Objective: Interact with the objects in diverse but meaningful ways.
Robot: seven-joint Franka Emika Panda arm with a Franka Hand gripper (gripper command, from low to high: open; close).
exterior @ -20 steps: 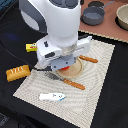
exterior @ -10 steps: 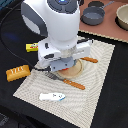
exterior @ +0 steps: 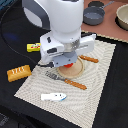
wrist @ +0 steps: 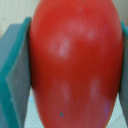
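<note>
The red round tomato fills the wrist view, pressed between two teal finger pads. In the exterior view only a sliver of the tomato shows under the arm, just over the tan plate, with my gripper shut on it. The yellow box lies at the exterior view's left edge of the mat. The orange-brown bread loaf sits on the black table further left. The white-and-blue fish lies on the mat near its front.
A wooden-handled fork and knife flank the plate on the striped placemat. Grey pots stand at the back, with a bowl at the back right. A black cable loops on the left.
The arm has shifted only slightly over the plate; the other toys lie where they were.
</note>
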